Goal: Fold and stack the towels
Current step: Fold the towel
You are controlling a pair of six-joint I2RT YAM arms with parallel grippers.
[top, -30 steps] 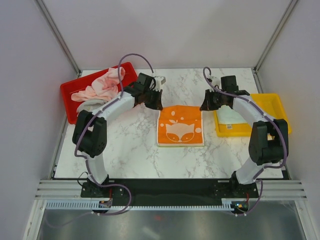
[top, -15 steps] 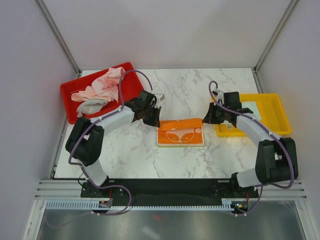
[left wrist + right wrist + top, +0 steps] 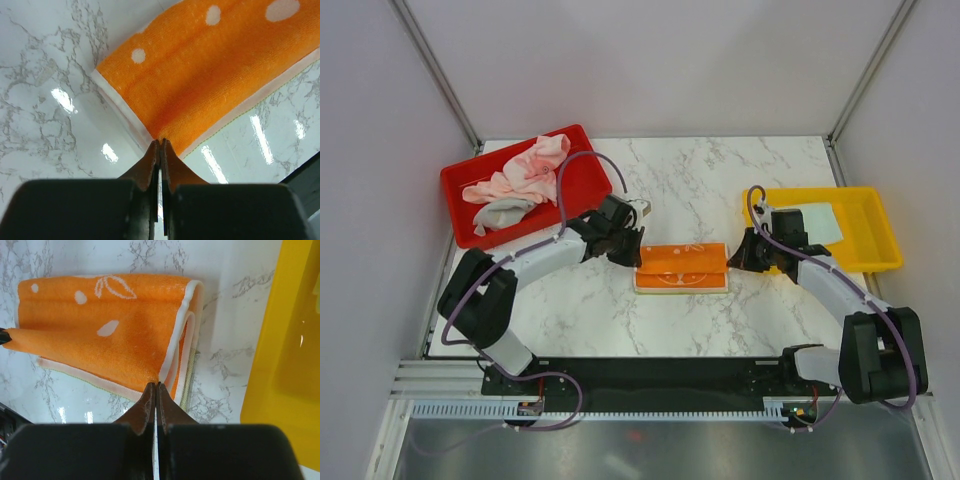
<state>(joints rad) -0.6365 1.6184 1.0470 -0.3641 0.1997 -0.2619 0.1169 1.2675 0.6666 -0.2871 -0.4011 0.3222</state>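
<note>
An orange towel with cream cartoon print (image 3: 680,266) lies folded in half on the marble table, a wide strip between the two arms. My left gripper (image 3: 631,254) is shut on the towel's (image 3: 200,75) left far corner, seen at the gripper's tips (image 3: 161,141) in the left wrist view. My right gripper (image 3: 734,258) is shut on its right far corner; in the right wrist view the towel (image 3: 100,340) bends in a loop just beyond my gripper (image 3: 156,385). Pink towels (image 3: 525,168) and a grey-white one (image 3: 500,212) lie crumpled in the red tray (image 3: 455,187). A pale mint towel (image 3: 816,220) lies in the yellow tray (image 3: 850,266).
The red tray stands at the table's back left, the yellow tray (image 3: 295,340) at the right, close beside the right gripper. Bare marble (image 3: 690,180) lies behind the orange towel. Frame posts stand at the back corners.
Both grippers have drawn the towel's far edge toward the near side, folding the flat square into a half-height strip. Both arms have come down and nearer.
</note>
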